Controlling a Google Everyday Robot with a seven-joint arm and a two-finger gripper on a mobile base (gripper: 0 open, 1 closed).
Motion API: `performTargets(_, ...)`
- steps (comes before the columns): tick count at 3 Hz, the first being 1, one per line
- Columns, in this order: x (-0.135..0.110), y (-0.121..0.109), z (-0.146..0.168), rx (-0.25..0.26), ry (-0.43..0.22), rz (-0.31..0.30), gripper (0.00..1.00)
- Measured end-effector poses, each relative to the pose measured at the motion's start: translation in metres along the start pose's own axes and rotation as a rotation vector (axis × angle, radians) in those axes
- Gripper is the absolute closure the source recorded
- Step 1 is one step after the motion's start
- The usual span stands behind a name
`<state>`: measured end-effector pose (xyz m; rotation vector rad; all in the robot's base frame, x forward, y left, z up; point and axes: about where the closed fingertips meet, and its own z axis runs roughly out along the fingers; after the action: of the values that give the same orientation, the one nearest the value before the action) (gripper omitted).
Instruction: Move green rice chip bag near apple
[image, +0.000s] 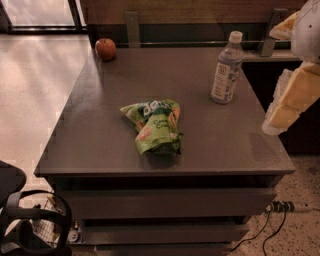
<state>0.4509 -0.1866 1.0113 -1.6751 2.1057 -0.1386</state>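
The green rice chip bag (154, 126) lies crumpled near the middle of the dark grey table (100, 150), with white lettering and orange chip pictures facing up. The apple (105, 48), small and red, sits at the table's far left corner, well apart from the bag. My gripper (280, 117) is at the right edge of the view, at the end of the cream and white arm (300, 90). It hangs beyond the table's right edge, far from the bag and holding nothing that shows.
A clear water bottle (226, 70) with a white cap stands upright at the table's far right. A dark wall with metal brackets (132, 27) runs behind the table. A black chair (20, 220) stands at the lower left and cables (280, 220) lie at the lower right.
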Motion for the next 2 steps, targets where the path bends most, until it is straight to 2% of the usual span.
performTargets(1,-0.04,-0.012,0.03,-0.032,-0.098,0.023,0.0)
performTargets(2,-0.074,-0.013,0.06,-0.061,-0.169,0.119,0.0)
